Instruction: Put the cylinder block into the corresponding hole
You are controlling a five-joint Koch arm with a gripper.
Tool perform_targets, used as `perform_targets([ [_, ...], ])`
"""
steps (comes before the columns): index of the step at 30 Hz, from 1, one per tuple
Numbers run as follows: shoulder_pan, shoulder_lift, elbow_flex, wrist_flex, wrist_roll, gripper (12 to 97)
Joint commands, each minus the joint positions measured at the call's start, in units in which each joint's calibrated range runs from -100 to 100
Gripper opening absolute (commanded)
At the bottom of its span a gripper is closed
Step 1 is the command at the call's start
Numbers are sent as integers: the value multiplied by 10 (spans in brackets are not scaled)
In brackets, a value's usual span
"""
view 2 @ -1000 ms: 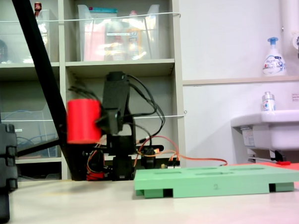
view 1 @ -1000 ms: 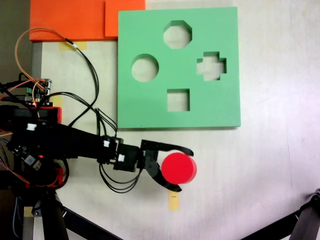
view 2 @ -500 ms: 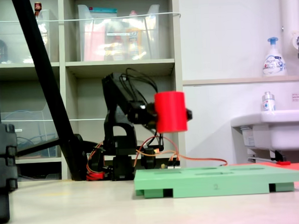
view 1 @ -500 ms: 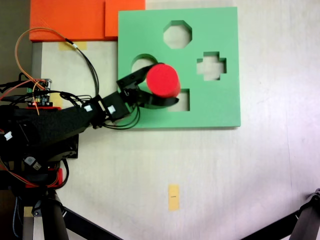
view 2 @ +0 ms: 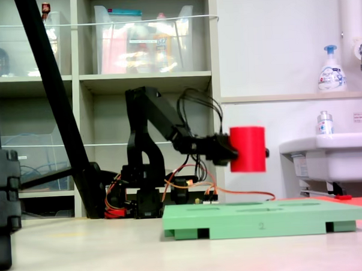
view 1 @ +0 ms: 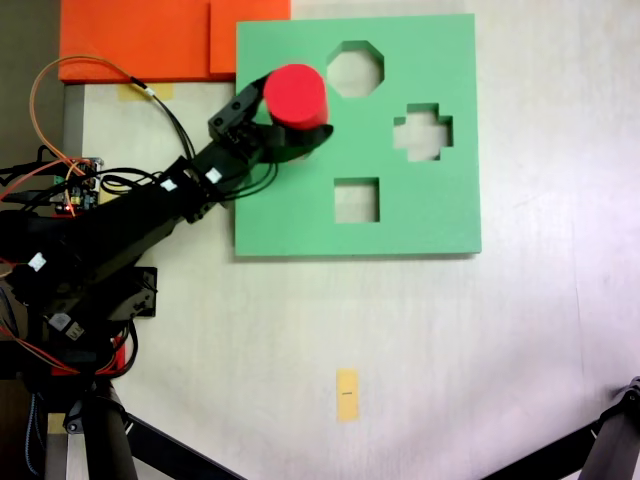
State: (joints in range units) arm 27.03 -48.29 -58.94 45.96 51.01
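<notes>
In a fixed view from above, the gripper (view 1: pixel 292 125) is closed around the cylinder block (view 1: pixel 296 96), jaws clasping its sides; the block covers the place of the corresponding hole on the green foam board (view 1: pixel 420 215), between the board's left edge and the octagonal cut-out (view 1: pixel 355 68); the square cut-out (view 1: pixel 357 200) and cross cut-out (view 1: pixel 423 132) lie open.

In a fixed view from the side, the cylinder block (view 2: pixel 247 149) hangs upright, well above the green foam board (view 2: pixel 263 219), not touching it; the arm (view 2: pixel 162 118) reaches out level.

Step in hand: transport, at alignment over the hole; the next move calls for a straight descent, block kept upright, then release.

Against half a second ago: the block has travelled further out over the board, away from the square cut-out, and sits lower.
</notes>
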Motion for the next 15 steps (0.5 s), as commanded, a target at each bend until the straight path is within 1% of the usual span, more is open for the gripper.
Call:
perform_targets([
  [1, 12, 21, 22, 47, -5, 318],
  [15, 7, 81, -54, 103, -5, 318],
])
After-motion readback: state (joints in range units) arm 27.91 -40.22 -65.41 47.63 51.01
